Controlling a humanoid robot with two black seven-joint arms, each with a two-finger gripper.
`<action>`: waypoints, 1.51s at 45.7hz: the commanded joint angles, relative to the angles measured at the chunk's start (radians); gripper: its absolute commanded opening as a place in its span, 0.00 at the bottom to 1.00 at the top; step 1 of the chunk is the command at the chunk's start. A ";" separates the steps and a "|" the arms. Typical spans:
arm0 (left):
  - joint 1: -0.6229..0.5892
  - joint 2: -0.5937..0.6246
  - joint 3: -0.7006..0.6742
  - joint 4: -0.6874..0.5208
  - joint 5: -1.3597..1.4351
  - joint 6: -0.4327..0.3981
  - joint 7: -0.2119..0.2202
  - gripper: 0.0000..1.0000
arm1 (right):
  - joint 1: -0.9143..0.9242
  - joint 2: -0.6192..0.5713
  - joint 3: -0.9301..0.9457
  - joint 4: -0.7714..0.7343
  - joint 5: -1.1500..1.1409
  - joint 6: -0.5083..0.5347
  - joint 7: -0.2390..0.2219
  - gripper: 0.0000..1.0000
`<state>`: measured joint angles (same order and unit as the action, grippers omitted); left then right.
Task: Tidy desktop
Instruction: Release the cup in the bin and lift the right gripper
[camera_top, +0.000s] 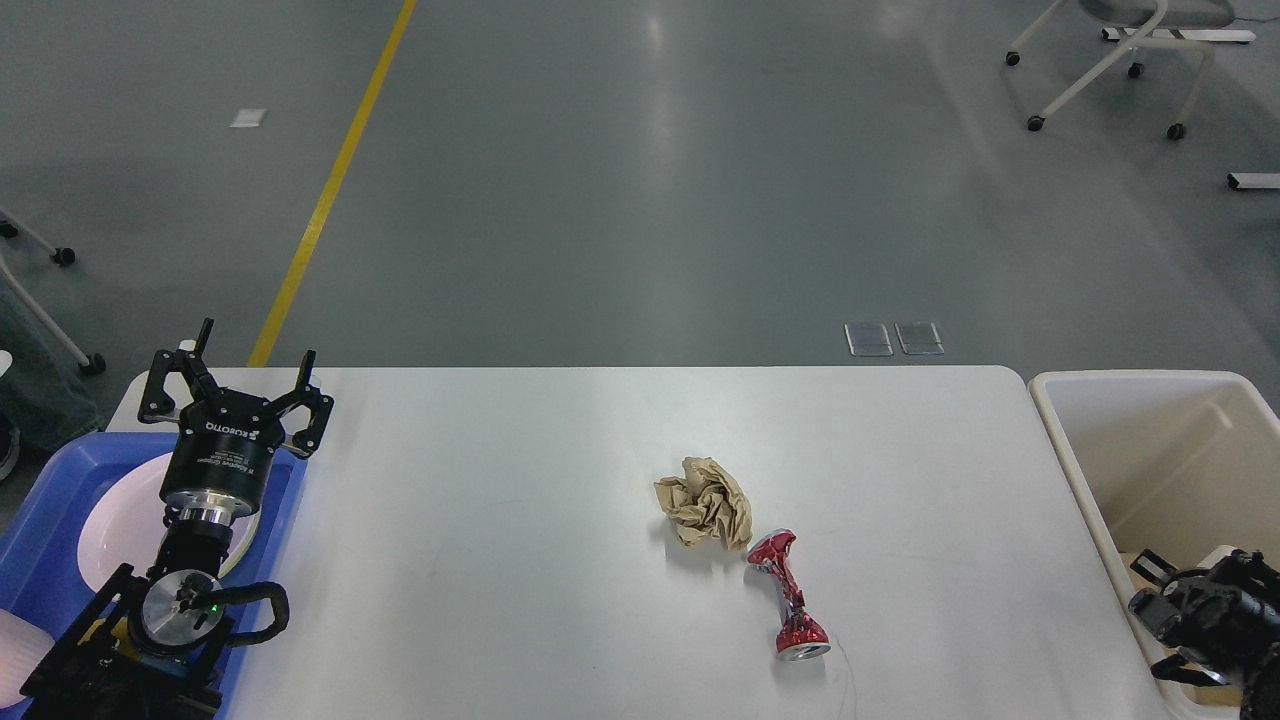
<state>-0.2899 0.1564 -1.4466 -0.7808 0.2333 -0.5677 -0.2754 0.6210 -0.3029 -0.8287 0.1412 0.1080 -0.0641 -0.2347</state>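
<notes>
- Head view: the left gripper (235, 385) sits with its fingers spread apart and nothing between them, above the far end of the blue tray (40, 510), which holds a white plate (115, 515).
- The desktop (500, 560) stretches right from the tray; the left gripper hangs over its left edge.
- Right of the desktop's middle lie a ball of brown paper (705, 500) and, just beside it on the near side, a crushed red can (788, 592).
- Past the desktop's right edge stands the cream bin (1150, 450).
- The right gripper (1160, 610) is at the bin's near rim, dark and small; I cannot tell whether it is open or closed.
</notes>
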 joint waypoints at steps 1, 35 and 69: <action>0.000 0.000 0.000 0.000 0.000 0.000 0.001 0.96 | -0.006 -0.002 0.000 0.001 0.001 -0.002 0.000 0.00; 0.000 0.000 0.000 0.000 0.000 0.000 -0.001 0.96 | 0.009 -0.008 0.013 0.021 -0.002 -0.059 0.000 1.00; 0.000 0.000 0.000 0.000 0.000 0.000 -0.001 0.96 | 0.989 -0.233 -0.174 0.791 -0.455 0.570 -0.005 1.00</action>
<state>-0.2899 0.1567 -1.4466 -0.7808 0.2333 -0.5677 -0.2755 1.4015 -0.5841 -0.9205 0.8508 -0.3545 0.3079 -0.2388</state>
